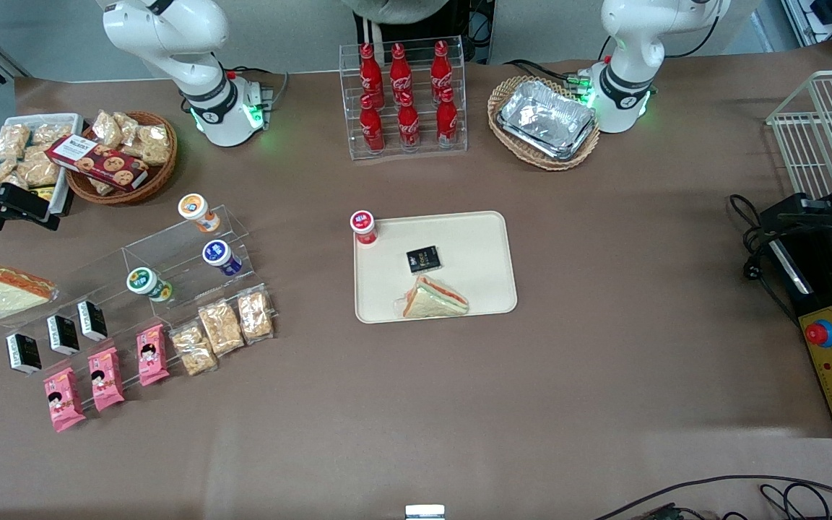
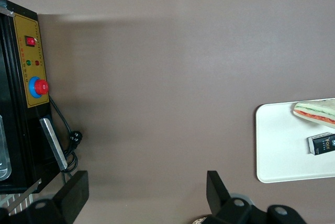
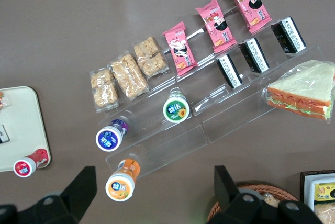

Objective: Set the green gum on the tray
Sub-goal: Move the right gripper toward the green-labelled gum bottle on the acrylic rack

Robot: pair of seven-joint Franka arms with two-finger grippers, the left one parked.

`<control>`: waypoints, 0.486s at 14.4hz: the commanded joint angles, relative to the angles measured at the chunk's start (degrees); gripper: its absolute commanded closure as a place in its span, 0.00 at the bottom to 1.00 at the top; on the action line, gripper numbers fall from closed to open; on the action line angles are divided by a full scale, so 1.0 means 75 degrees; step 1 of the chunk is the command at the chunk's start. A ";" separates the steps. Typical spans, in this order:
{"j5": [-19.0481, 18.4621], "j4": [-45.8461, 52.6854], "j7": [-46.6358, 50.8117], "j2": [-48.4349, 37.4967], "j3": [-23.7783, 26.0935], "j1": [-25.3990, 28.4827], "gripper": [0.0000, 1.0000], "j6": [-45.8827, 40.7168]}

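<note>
Green gum (image 1: 146, 282) stands in the clear rack (image 1: 170, 267), well apart from the gripper (image 1: 8, 206) at the working arm's table end; the tray (image 1: 484, 274) lies mid-table. From the right wrist, the gripper (image 3: 152, 195), fingers spread wide and empty, hangs above gum (image 3: 176, 109), tray (image 3: 26, 124) off sideways.

The brown table (image 1: 604, 347) carries the cream tray (image 1: 488, 238) near its middle. A clear rack with red cola bottles (image 1: 407, 97) and a wicker basket with foil trays (image 1: 544, 121) stand near the edge farthest from the front camera. Toward the working arm's end lie a clear acrylic step stand (image 1: 170, 253), three pink snack packs (image 1: 105, 379), three clear bags of crackers (image 1: 222, 328), a wrapped sandwich (image 1: 8, 289) and a round basket of snacks (image 1: 123, 155). The gripper (image 3: 152, 192) hangs above this end, fingers apart. A black control box (image 1: 831, 361) sits at the parked arm's end.
</note>
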 commanded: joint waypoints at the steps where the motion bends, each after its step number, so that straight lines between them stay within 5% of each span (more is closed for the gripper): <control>1: -0.0030 0.0128 -0.0005 0.0037 -0.0007 0.0022 0.00 -0.0166; 7: -0.0651 0.0127 -0.0075 0.0154 0.0215 0.0034 0.00 0.0010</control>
